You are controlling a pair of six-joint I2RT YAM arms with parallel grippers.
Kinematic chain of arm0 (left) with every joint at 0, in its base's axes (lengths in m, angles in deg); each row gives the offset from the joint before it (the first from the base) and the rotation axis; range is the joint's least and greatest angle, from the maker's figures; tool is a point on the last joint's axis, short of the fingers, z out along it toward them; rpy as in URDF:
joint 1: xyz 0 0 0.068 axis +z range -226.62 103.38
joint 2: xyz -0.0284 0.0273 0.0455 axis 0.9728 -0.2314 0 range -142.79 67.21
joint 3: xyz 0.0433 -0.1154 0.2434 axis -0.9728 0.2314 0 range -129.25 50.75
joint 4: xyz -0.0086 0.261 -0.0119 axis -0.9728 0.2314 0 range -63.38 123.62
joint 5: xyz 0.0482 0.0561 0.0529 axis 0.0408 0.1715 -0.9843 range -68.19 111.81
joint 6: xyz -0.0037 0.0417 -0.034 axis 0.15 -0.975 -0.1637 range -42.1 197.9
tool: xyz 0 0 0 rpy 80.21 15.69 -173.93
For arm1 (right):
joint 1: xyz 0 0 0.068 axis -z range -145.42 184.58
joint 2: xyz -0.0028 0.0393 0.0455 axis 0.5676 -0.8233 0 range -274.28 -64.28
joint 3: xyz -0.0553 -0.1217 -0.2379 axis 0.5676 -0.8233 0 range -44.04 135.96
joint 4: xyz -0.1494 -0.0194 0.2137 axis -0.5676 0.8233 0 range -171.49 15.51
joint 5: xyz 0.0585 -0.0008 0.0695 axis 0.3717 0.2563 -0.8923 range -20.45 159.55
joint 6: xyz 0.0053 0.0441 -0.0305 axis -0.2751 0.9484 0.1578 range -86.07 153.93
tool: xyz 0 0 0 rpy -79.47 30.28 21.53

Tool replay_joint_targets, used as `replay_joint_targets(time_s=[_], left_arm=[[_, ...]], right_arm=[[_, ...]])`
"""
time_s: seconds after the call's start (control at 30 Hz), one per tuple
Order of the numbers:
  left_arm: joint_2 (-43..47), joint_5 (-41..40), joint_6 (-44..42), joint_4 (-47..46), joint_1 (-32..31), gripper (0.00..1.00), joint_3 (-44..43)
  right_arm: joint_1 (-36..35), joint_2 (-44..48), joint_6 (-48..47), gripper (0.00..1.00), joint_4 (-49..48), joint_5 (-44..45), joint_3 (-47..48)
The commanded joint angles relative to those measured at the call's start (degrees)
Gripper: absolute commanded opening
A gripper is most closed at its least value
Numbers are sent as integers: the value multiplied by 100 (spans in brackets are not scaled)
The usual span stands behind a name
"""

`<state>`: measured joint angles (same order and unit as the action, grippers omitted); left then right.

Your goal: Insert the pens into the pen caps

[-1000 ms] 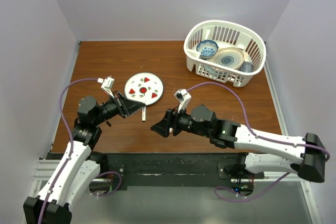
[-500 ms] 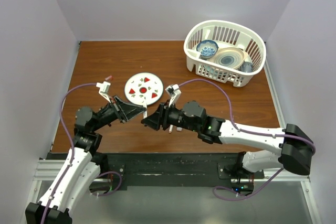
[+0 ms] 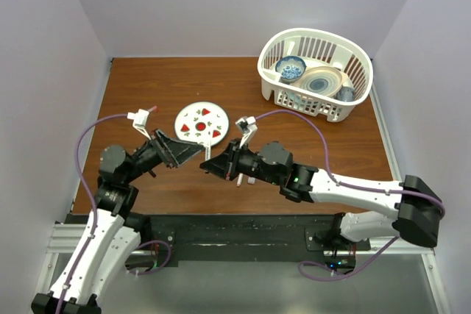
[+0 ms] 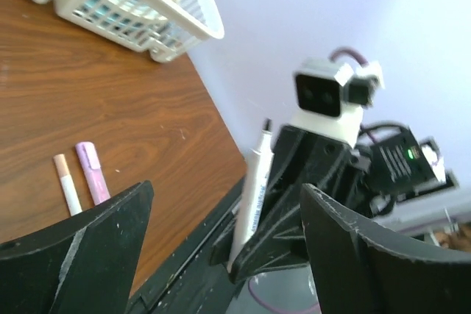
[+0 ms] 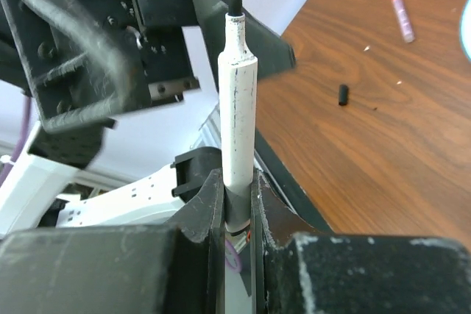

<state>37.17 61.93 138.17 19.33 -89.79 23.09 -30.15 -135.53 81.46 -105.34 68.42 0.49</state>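
While the right fingers are clenched on the rear end of the white pen, I have the left fingers spread wide and grasping nothing. The pen sticks straight out of the right fingers. Its long axis runs from them toward the back of the counter, dark nib leading. In the left wrist view the nib sits in the gap between the two left fingers and, as far as I can tell, touches neither. So the pen is up in the air above the counter, with the two arms nose to nose.

The next move, I judge, turns on the dark cap. It lies flat and loose on the counter, beyond the right fingers, lower than the nib and off to one side of the pen's axis. A pink pen lies farther out the same way. I cannot pick the cap out from above. The left arm may be masking it, so I reckon the free left fingers are nearer to it.
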Motion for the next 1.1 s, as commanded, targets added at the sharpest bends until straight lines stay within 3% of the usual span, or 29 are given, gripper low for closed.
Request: replay_joint_targets(time_s=[0.0,0.17,0.2,0.27,0.4,0.8,1.07], left_arm=[[-186,-1396,-595,2088,-10,85,-854],[-914,-3349,-1061,4054,-1,79,-1495],[-1090,-4057,-1087,4304,16,78,-1575],[-1652,-4800,-1026,4944,139,69,-1716],[-2172,-5951,-991,5027,612,65,-1471],[-3348,-6543,-297,4394,851,61,-627],[-3676,-6631,-340,4034,851,46,-477]], right_arm=[[31,655,-103,0,477,691,-164],[31,1462,-200,0,1321,1299,-375],[39,1560,-226,0,1409,1334,-384],[31,1796,-314,0,1638,1378,-375],[31,2122,-402,0,1937,1527,-445],[39,2361,-692,0,2236,1651,-402],[31,2422,-701,0,2306,1659,-358]])
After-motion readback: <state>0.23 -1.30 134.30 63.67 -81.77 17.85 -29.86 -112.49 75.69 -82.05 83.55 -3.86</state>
